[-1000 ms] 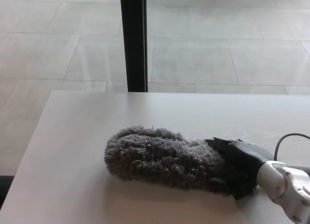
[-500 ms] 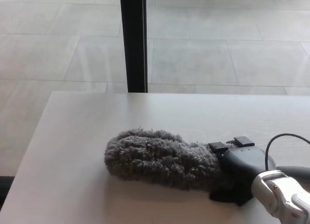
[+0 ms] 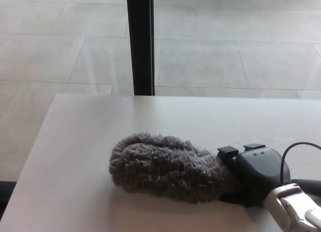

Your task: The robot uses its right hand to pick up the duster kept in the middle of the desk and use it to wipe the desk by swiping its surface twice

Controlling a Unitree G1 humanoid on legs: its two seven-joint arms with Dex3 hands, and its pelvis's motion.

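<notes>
Head view puts our right robot hand (image 3: 253,174) in the lower right of the frame, black and rounded, with the silver wrist trailing off toward the bottom right corner and a dark cable looping above it. We see the robot hand pressed against the right end of the grey fluffy duster (image 3: 168,164), and its fingertips show as two small black blocks at the top, right against the pile. We judge it closed around that end of the duster, though the fluff hides most of the fingers, so how firm the grip is we cannot tell.

From there the duster stretches leftward across the lower middle of the frame, lying flat on the pale counter (image 3: 85,142). It looks to be resting on the surface, not lifted.

Beyond the counter's far edge, the tiled floor (image 3: 210,51) fills the upper frame, split by a black vertical post (image 3: 142,41) at upper centre. Our left robot hand is not in view.

We judge the grasp made. How many of the two swipes are done we cannot tell.
</notes>
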